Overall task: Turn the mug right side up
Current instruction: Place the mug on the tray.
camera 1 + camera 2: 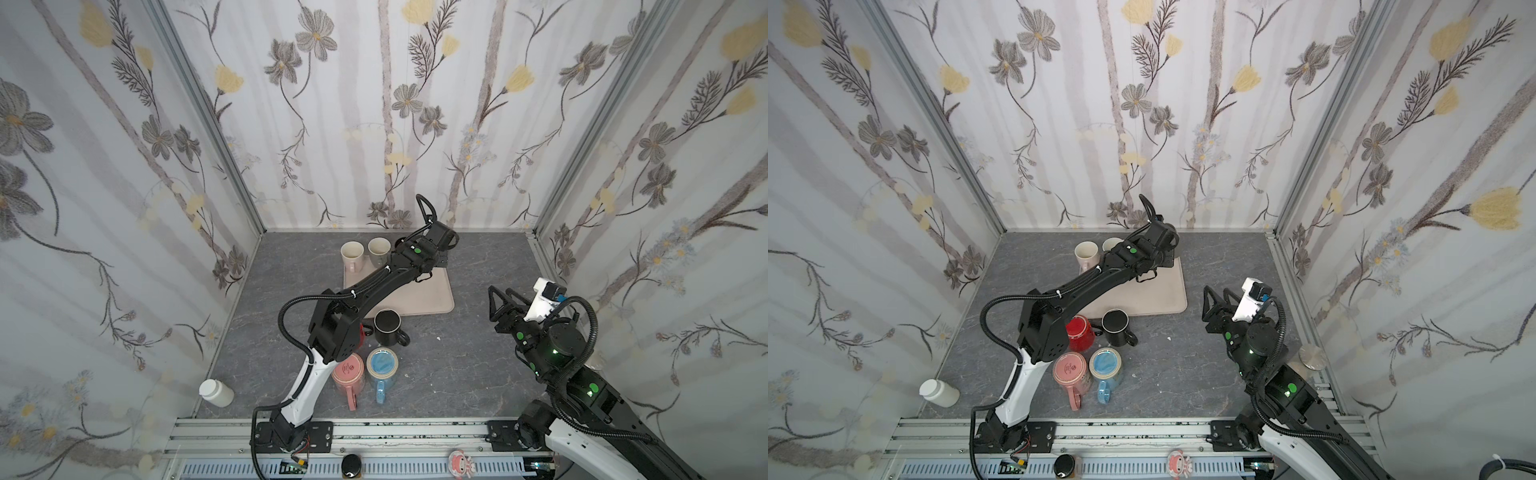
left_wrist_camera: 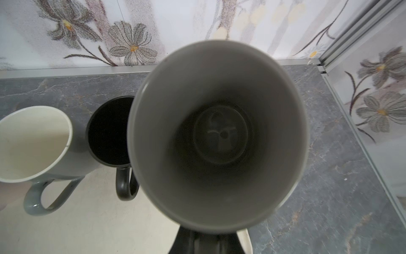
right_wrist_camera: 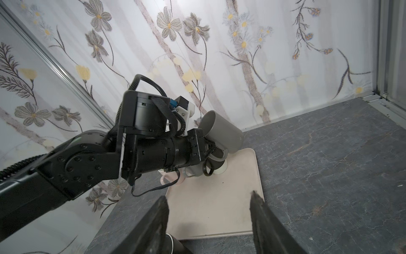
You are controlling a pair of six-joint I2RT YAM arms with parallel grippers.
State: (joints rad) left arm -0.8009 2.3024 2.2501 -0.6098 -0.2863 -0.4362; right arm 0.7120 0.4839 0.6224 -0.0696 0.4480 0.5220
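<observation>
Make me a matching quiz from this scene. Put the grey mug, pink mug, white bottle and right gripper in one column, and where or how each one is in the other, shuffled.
1. grey mug
2. pink mug
3. white bottle
4. right gripper

A. open, holding nothing
B. bottom up on the table
C. held tilted in the left gripper
D. alone near the front left corner

Pairs: 1-C, 2-B, 3-D, 4-A

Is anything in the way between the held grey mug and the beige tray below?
Nothing visible. The grey ceramic mug hangs tilted in the left pincer above the beige tray; a black mug stands close beside it.
</observation>
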